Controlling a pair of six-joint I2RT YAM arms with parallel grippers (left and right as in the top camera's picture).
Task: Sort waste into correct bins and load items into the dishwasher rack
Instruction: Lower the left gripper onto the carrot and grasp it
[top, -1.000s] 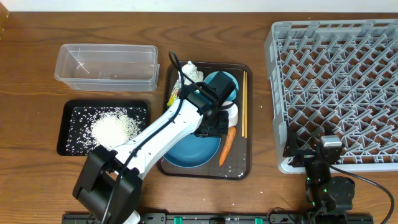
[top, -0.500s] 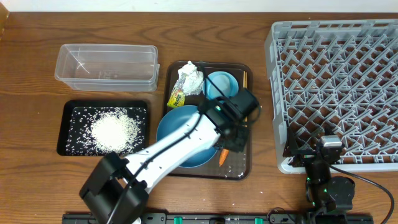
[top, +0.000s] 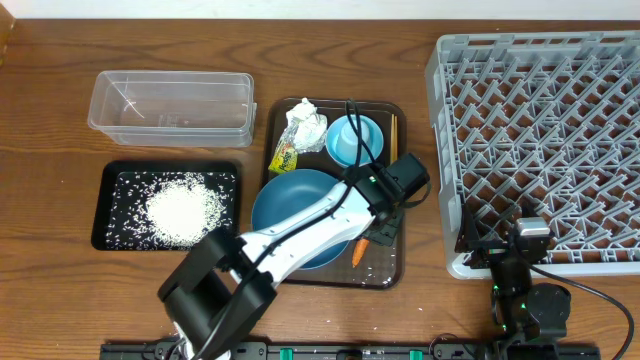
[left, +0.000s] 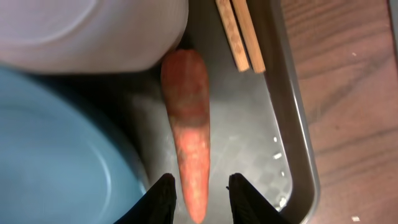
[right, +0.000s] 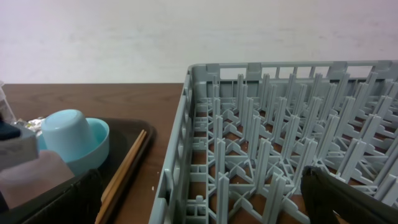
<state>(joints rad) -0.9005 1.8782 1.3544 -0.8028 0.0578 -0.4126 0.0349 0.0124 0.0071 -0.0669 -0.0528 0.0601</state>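
Note:
My left gripper hangs low over the brown serving tray's right side, open a little. Its black fingertips straddle the pointed tip of the orange carrot with a gap on each side. The carrot lies beside the dark-blue bowl. The white cup touches the carrot's thick end. Chopsticks lie along the tray's right rim. The wrapper, the yellow-green packet and the light-blue bowl sit at the tray's back. My right gripper stands wide open at the grey rack's near-left corner.
The clear tub stands at the back left. In front of it, the black tray holds a heap of white rice. A few grains lie on the brown tray's front right corner.
My left arm has swung right, from over the white cup and dark-blue bowl to above the carrot. Its jaws have opened somewhat. The right arm has stayed put.

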